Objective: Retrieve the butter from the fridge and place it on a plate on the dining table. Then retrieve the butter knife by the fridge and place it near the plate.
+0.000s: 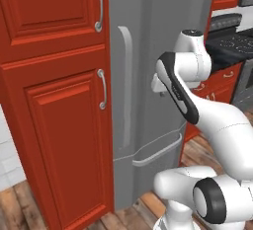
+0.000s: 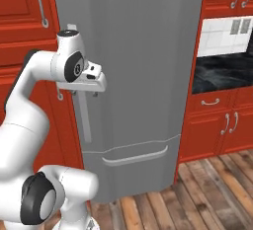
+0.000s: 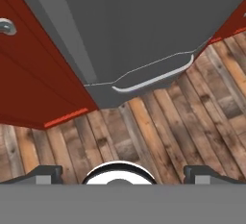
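Observation:
The fridge (image 1: 148,36) is a tall grey appliance and its door is shut. A long light-grey vertical handle (image 1: 127,86) runs down its left side, and a curved drawer handle (image 2: 134,156) sits lower down. My gripper (image 2: 84,94) hangs in front of the door, well short of the vertical handle (image 2: 85,120), pointing down at the floor. It is open, with nothing between the fingers (image 3: 45,172). The hand view looks down the fridge front (image 3: 144,26) to the drawer handle (image 3: 153,76). The butter, plate, dining table and butter knife are out of view.
Tall red cabinets (image 1: 59,125) with metal handles stand directly left of the fridge. To its right are a black marble counter (image 2: 222,73) over red drawers and a dark stove top (image 1: 232,41). Wooden floor (image 2: 207,189) lies in front.

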